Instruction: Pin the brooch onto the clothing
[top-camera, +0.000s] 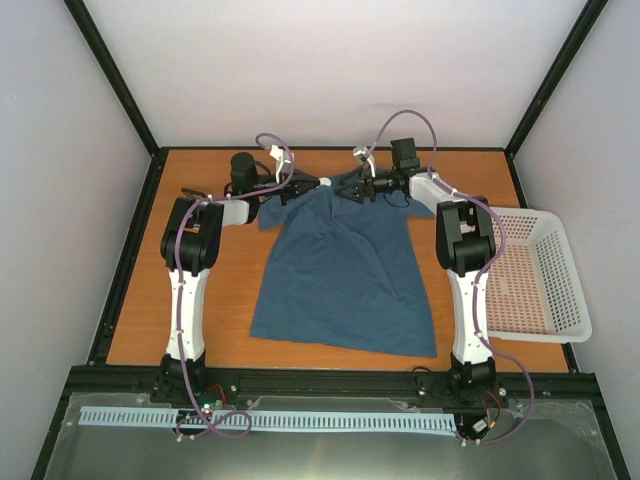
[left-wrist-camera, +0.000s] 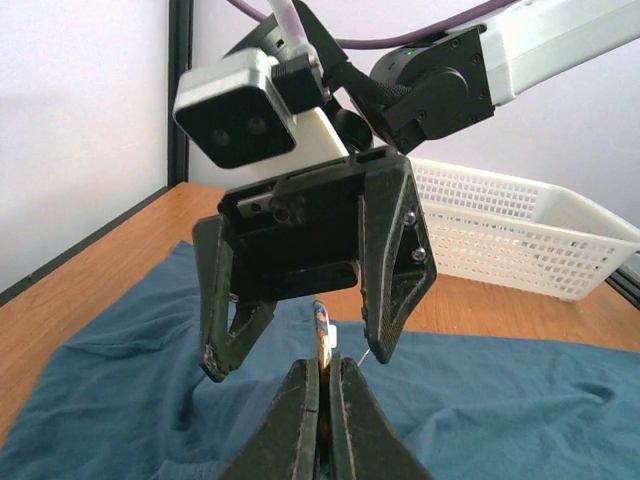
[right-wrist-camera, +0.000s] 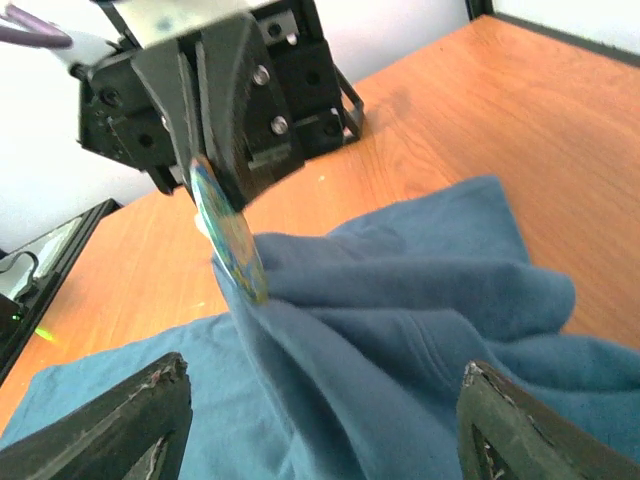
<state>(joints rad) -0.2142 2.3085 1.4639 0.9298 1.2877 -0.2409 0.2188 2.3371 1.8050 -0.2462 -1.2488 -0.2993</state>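
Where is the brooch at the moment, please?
Seen from the right wrist, the brooch is pinched in the left gripper, touching a lifted fold of the T-shirt at its far edge.

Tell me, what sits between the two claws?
The brooch, pinched on edge in the shut left claw, with a fold of shirt against it, facing the open right claw. Clearest in the right wrist view.

Wooden table (top-camera: 140, 300), teal T-shirt (top-camera: 340, 285) across its middle, white mesh basket (top-camera: 565, 290) at right edge
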